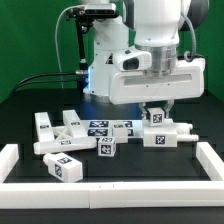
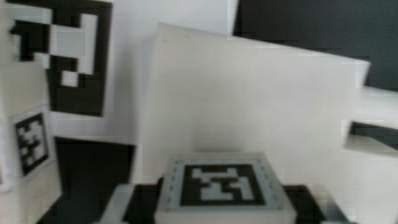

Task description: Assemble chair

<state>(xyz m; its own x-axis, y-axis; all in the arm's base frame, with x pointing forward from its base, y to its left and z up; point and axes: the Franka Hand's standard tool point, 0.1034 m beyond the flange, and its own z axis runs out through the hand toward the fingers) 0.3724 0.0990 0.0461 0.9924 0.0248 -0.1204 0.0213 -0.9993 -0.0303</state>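
Observation:
My gripper (image 1: pixel 155 108) hangs over the exterior view's right side of the table, shut on a small white tagged chair block (image 1: pixel 157 117). In the wrist view that block (image 2: pixel 224 186) sits between my dark fingers (image 2: pixel 143 202), its tag facing the camera. Just under it lies a larger white chair piece (image 1: pixel 168 134) with a tag, seen up close as a broad white panel (image 2: pixel 231 90). More white tagged chair pieces lie toward the exterior view's left: two blocks (image 1: pixel 46 126), a long bar (image 1: pixel 85 146) and a loose cube (image 1: pixel 65 167).
The marker board (image 1: pixel 108 127) lies flat behind the loose pieces. A low white border rail (image 1: pixel 110 190) runs along the front and both sides (image 1: pixel 213 160). The robot's base (image 1: pixel 105 60) stands at the back. A low tagged block lies close to my fingers.

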